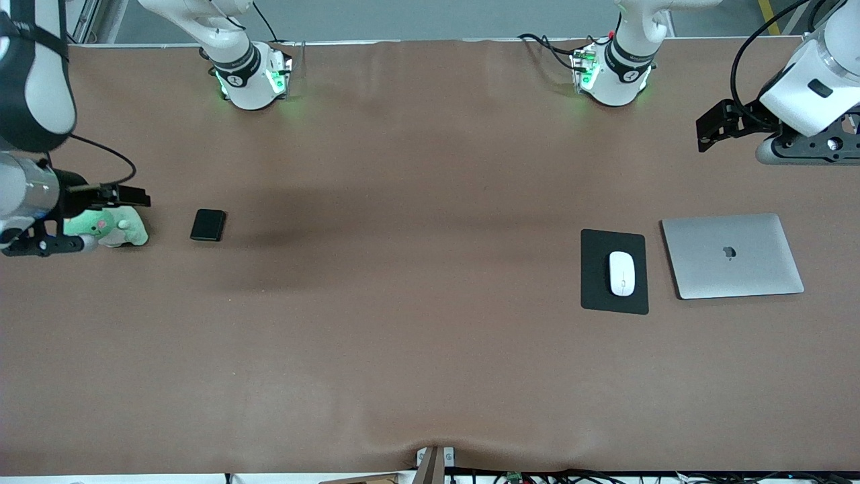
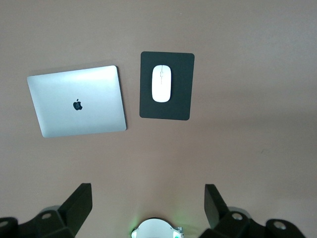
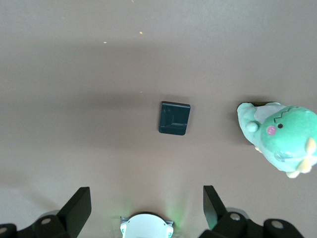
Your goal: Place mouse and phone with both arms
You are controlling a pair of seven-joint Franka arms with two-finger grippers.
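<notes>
The white oval mouse (image 1: 621, 272) (image 2: 161, 83) lies on a black mat (image 1: 594, 296) (image 2: 183, 99) toward the left arm's end of the table. Toward the right arm's end lies the small black phone (image 1: 207, 224) (image 3: 174, 118), flat on the brown cloth. My left gripper (image 1: 705, 131) (image 2: 148, 192) hangs open high over the table's left-arm end, well apart from the mouse, holding nothing. Also open and holding nothing, my right gripper (image 1: 131, 197) (image 3: 147, 193) hovers over a green plush toy beside the phone.
A shut silver laptop (image 1: 732, 255) (image 2: 77, 101) lies beside the mat, closer to the left arm's end. The green plush toy (image 1: 111, 228) (image 3: 280, 136) sits beside the phone at the right arm's end. Both green-lit bases (image 1: 248, 77) (image 1: 611, 74) stand at the table's back edge.
</notes>
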